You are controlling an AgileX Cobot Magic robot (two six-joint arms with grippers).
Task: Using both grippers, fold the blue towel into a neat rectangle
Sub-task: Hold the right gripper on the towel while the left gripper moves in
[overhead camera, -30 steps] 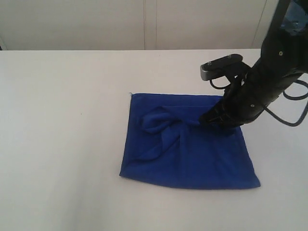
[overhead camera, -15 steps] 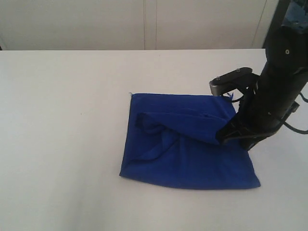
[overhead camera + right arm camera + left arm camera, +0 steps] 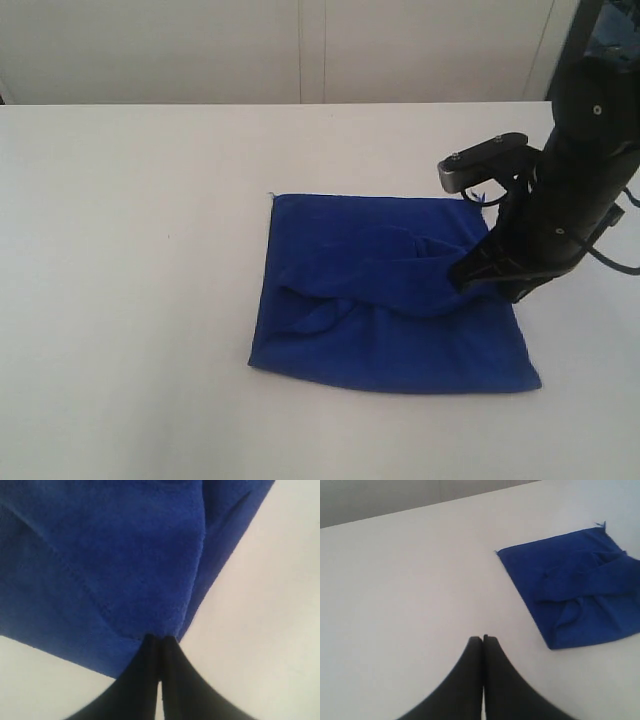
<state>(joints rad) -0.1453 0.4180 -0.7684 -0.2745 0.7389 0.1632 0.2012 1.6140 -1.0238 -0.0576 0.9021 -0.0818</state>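
Fabric of the blue towel [image 3: 380, 330] lies on the white table [image 3: 130, 250], and our right gripper [image 3: 463, 277] stands at the towel's edge nearest to the right arm. The fingers of this gripper are pressed together on a fold of the towel, and from the fingertips a ridge of pinched cloth runs left across the middle of the towel. The lower layer lies flat under and beyond the tips. Our left gripper [image 3: 483, 639] has its fingers closed against each other with nothing between them. It hangs over bare table, and the towel lies well apart from it, ahead of its tips and off to the side.
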